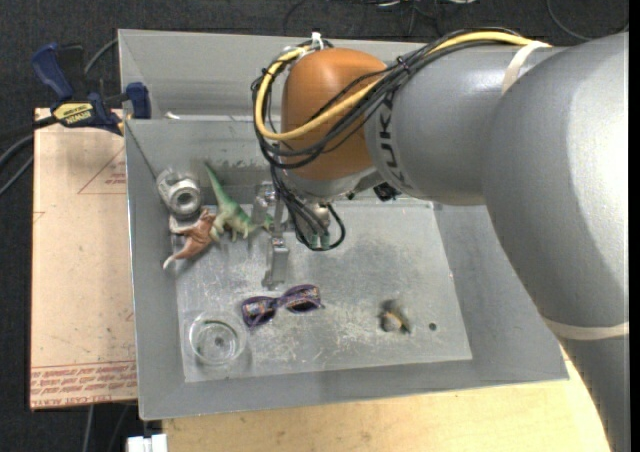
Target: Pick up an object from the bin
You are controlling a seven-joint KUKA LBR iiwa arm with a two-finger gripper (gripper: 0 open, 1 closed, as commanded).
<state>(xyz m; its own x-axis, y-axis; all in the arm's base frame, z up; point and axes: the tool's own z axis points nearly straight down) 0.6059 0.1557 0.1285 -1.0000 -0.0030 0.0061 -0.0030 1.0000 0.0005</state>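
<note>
Grey bin (400, 260) floor: green toy dinosaur (229, 208) lies left of centre, long axis diagonal, tail toward the far wall. Gripper (275, 270) hangs just right of it; whether spread or pressed together, I cannot tell. Orange dinosaur (196, 237), metal cylinder (181, 192) and purple sunglasses (281, 305) lie near.

Around the gripper (276, 262), the bin floor (375, 260) lies bare from two to three o'clock, open grey metal out to the right wall. At ten o'clock a green toy dinosaur (228, 205) stands just beside it, with an orange-brown dinosaur (195, 238) and a silver cylinder (182, 192) crowded behind, near the left wall. At six o'clock purple sunglasses (280, 305) lie near. A clear round lid (215, 340) fills the seven o'clock corner; a small brown lump (395, 318) sits at four, well apart.
</note>
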